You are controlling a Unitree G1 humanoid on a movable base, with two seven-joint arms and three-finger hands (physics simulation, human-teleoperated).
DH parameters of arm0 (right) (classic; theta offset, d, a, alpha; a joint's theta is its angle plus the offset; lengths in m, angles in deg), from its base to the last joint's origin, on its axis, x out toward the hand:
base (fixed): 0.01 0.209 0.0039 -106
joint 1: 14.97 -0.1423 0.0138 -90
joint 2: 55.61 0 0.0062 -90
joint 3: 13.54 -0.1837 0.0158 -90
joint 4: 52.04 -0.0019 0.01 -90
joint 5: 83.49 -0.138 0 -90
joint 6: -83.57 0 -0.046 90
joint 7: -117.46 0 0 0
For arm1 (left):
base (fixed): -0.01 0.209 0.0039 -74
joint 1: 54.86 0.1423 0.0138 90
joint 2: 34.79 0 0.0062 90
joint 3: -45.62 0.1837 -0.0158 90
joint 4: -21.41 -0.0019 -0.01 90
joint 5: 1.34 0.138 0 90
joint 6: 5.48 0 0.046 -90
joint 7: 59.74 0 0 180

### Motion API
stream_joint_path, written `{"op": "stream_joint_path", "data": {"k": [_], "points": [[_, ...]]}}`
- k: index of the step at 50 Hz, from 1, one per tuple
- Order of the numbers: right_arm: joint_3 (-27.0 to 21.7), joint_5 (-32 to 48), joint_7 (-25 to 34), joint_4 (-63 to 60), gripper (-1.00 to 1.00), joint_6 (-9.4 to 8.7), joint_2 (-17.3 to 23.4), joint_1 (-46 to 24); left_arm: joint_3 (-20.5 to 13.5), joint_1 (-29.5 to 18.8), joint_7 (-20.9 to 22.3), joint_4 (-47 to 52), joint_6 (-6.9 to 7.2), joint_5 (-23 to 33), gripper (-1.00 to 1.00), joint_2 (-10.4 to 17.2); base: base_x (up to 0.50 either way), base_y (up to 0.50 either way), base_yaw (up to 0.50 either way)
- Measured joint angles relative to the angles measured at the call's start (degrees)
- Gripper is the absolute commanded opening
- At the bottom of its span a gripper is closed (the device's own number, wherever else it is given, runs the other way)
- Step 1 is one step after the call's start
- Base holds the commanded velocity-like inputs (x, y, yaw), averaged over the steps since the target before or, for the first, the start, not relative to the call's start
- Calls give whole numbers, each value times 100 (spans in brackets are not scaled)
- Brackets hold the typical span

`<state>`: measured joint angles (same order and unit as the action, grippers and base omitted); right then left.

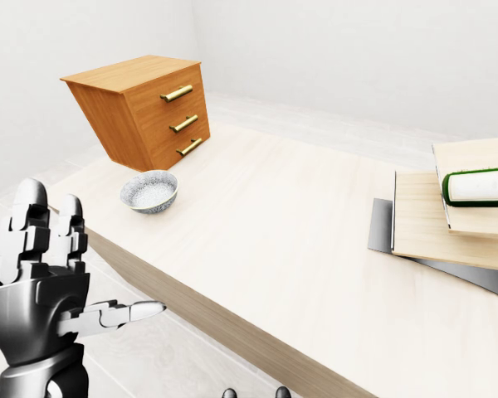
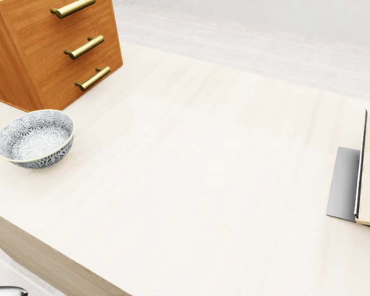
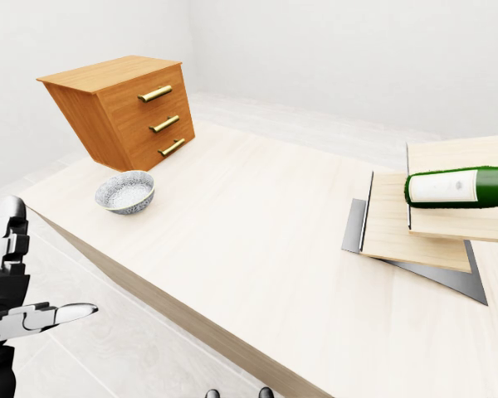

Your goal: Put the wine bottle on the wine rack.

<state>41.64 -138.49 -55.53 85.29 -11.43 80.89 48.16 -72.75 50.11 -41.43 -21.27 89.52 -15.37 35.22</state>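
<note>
**Pale bench in a white room, bottle far from the left hand**

The room is bare and white, with a long light-wood bench (image 3: 257,224) running across the eye views. The wine bottle (image 3: 461,186) lies on its side at the bench's right end, resting on the upper of 2 stacked wooden boards (image 3: 415,232) that sit on a grey metal plate (image 3: 354,225). Its long axis runs roughly left to right in the right-eye view; the view's edge cuts it off, so I cannot tell which end is the neck. No wine rack is clearly identifiable; the boards may belong to one, but I cannot tell.

Near the bench's left end sit a patterned bowl (image 1: 149,191) and, beyond it, a wooden chest with 3 brass-handled drawers (image 1: 141,108).

The left hand (image 1: 46,282) is raised off the bench's near-left corner, fingers spread, thumb pointing right, holding nothing. The bottle lies well apart from it, across nearly the whole bench. The right hand is out of view except for two fingertips at the bottom edge of the eye views, so its state cannot be told. By side, the right arm is probably the nearer one for the reach.
</note>
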Motion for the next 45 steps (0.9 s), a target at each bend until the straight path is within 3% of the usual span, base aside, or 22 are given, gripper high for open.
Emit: {"op": "stream_joint_path", "data": {"k": [45], "points": [[-773, -13, 524, 94, 100, 0, 369, 1105, 55, -6, -35, 53, 0, 22, 100, 4, 0, 0, 0]]}}
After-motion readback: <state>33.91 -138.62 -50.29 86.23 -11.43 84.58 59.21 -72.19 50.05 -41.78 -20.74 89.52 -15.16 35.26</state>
